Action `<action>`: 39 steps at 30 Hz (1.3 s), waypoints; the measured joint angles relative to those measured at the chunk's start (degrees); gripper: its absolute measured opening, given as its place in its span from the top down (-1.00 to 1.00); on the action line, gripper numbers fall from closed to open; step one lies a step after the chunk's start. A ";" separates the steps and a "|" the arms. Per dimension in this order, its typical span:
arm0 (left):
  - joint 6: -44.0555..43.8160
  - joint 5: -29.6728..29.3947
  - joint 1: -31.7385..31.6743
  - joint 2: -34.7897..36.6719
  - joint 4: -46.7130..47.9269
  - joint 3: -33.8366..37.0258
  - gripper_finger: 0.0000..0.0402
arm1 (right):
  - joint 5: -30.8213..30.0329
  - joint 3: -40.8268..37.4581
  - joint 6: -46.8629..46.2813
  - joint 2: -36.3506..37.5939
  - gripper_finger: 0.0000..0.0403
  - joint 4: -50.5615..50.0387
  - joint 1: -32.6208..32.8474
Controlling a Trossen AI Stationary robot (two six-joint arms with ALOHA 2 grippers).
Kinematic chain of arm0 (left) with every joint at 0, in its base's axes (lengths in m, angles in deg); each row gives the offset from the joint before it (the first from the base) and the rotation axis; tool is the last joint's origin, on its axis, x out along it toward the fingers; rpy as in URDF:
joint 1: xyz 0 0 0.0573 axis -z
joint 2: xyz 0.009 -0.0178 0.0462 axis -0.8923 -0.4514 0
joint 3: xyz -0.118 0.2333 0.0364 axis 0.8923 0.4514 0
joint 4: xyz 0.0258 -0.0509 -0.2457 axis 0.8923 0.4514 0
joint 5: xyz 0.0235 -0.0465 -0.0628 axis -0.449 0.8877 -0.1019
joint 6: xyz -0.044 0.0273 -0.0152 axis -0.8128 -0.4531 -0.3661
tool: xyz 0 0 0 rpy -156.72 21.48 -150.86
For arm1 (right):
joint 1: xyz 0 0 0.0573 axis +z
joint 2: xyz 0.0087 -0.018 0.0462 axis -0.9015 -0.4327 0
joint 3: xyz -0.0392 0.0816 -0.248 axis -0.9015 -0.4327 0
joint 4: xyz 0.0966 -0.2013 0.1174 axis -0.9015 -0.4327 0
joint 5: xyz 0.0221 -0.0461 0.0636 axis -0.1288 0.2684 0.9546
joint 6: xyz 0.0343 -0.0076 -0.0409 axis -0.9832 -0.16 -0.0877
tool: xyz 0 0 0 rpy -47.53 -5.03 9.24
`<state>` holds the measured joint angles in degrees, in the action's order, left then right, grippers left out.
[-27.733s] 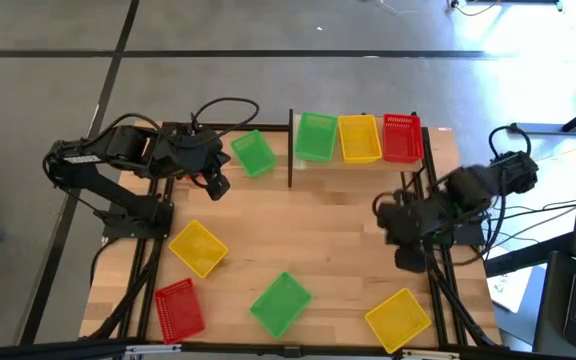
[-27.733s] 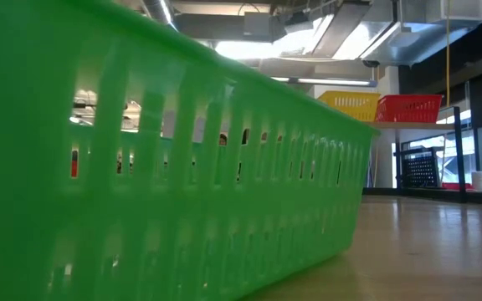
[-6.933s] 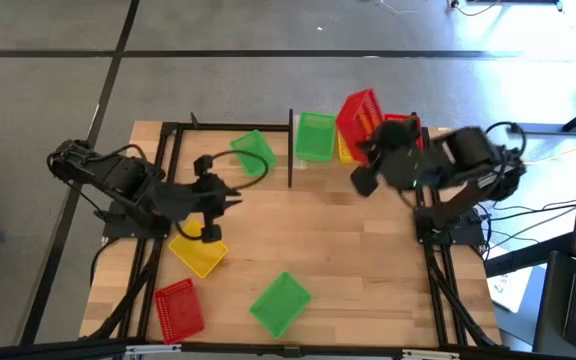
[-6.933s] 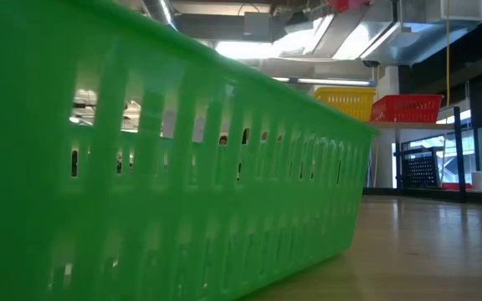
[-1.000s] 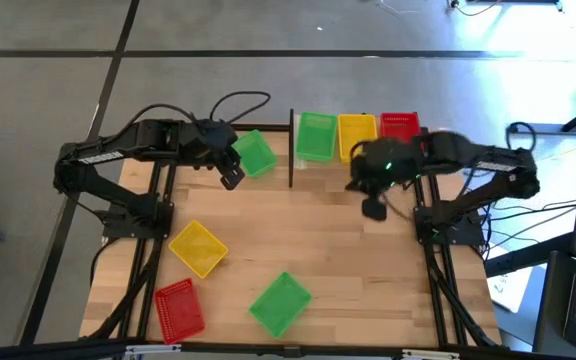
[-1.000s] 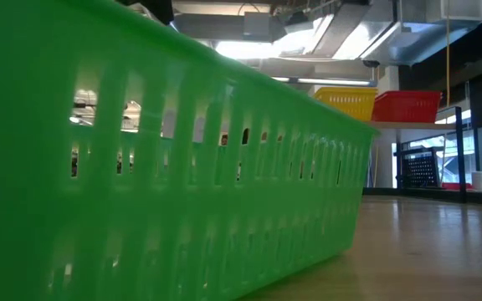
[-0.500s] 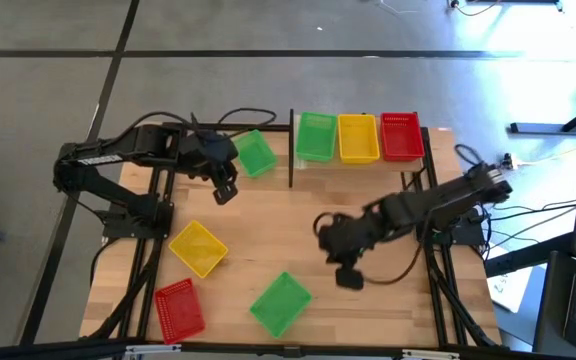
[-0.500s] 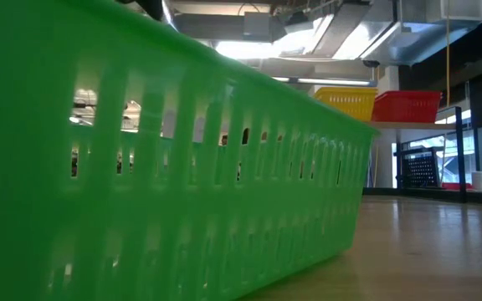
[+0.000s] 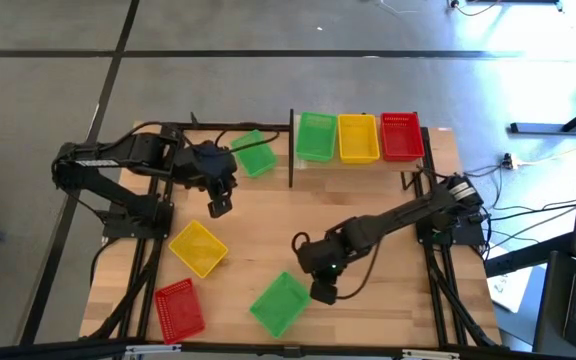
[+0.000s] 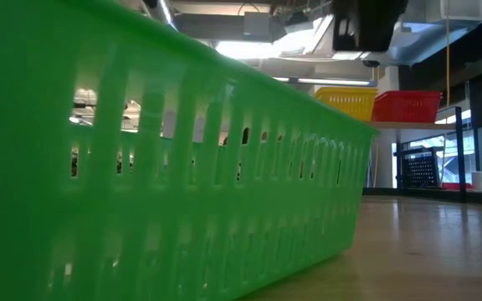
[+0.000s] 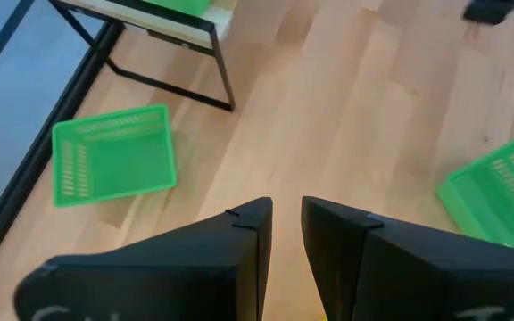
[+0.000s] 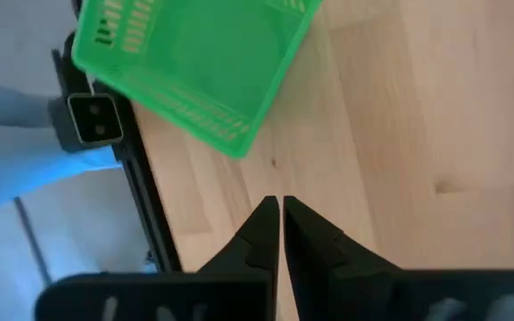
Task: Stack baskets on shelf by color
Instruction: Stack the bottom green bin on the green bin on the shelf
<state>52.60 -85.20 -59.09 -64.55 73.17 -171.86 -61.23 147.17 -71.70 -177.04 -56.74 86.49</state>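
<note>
So the right gripper point(image 9: 324, 291) is hanging over the wooden tabletop point(image 9: 368, 220), just beside the loose green plastic mesh basket point(image 9: 279, 303) near the front edge; in its own wrist view the two dark fingers point(image 12: 264, 234) are almost pressed together with only a thin slit between them, nothing pinched, nothing touched, and that green basket point(image 12: 194, 67) sits a bit ahead of the tips; the left gripper point(image 9: 219, 206) is over bare wood between another green mesh basket point(image 9: 254, 154) and a yellow mesh basket point(image 9: 199, 247); its fingers point(image 11: 244, 236) stand a narrow gap apart and hold nothing; the pale light-wood shelf point(image 9: 434, 135) at the back, with its thin dark post point(image 9: 290, 150), carries a row of green point(image 9: 315, 135), yellow point(image 9: 358, 137) and red point(image 9: 401, 136) baskets side by side; a red mesh basket point(image 9: 178, 308) lies at the front left corner; the low view is mostly filled by a green basket wall point(image 10: 157, 184).
</note>
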 joint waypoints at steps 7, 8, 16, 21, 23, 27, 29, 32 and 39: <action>-0.43 -0.07 1.40 -0.02 -0.02 0.00 0.73 | 2.40 0.00 -2.46 -4.53 0.91 1.83 -2.47; -0.44 -0.07 1.45 -0.02 -0.02 0.00 0.73 | 3.20 0.00 -3.97 -4.80 0.91 2.01 -2.97; -0.48 -0.08 1.51 -0.02 -0.02 -0.02 0.73 | 6.65 0.00 -5.80 -5.02 0.99 3.17 -4.90; -0.50 -0.09 1.49 -0.02 -0.02 -0.02 0.73 | 6.66 0.00 -9.43 -5.30 0.86 4.55 -5.89; -0.50 -0.07 1.46 -0.02 -0.02 -0.02 0.73 | 6.55 0.00 -10.06 -5.30 0.79 5.31 -6.29; -0.50 -0.07 1.46 -0.02 -0.02 -0.02 0.73 | 6.54 0.00 -12.86 -5.39 0.65 7.84 -6.30; -0.44 -0.07 1.46 -0.02 -0.02 -0.02 0.73 | 6.62 0.02 -14.61 -5.85 0.61 9.60 -6.27; -0.38 -0.07 1.46 -0.02 -0.02 -0.02 0.73 | 6.42 0.00 -14.61 -6.76 0.60 10.61 -5.73; -0.24 -0.07 1.46 -0.04 0.18 -0.07 0.73 | 6.06 0.00 -14.57 -9.66 0.61 11.79 -5.14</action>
<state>52.36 -85.27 -57.63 -64.59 73.35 -171.93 -55.17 147.17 -86.28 -186.70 -44.95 81.35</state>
